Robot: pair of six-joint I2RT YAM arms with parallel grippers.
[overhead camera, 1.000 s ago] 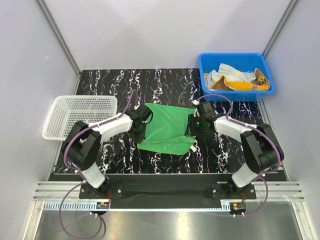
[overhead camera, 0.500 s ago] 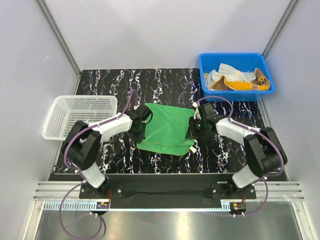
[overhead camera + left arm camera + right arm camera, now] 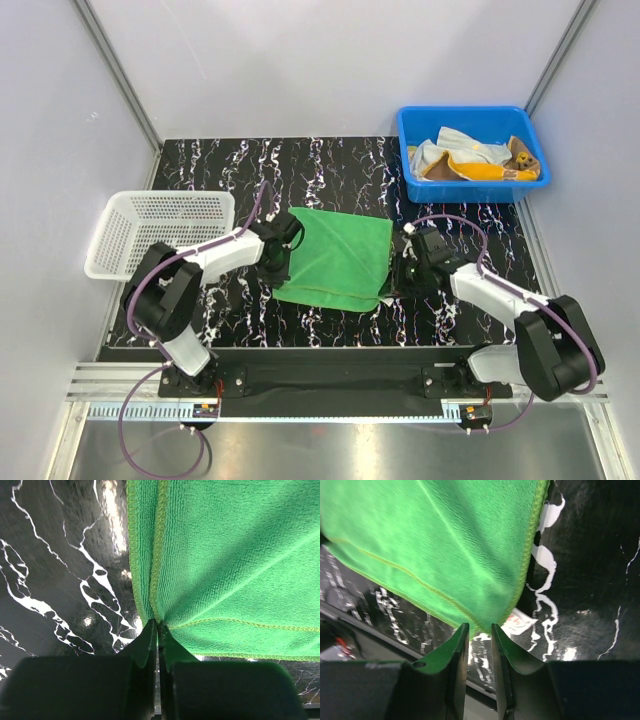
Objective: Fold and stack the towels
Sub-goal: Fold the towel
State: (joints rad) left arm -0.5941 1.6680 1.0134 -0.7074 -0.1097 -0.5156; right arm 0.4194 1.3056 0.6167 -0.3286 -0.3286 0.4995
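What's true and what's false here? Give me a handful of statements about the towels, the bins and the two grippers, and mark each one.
1. The green towel lies on the table. True.
2. The white basket holds a folded towel. False: no towel shows in it.
3. The left gripper is shut on the green towel's edge. True.
4. The blue bin is empty. False: it holds a heap of cloths, one of them orange-yellow.
5. The right gripper hangs over the blue bin. False: it is at the green towel's near right corner, jaws slightly apart.
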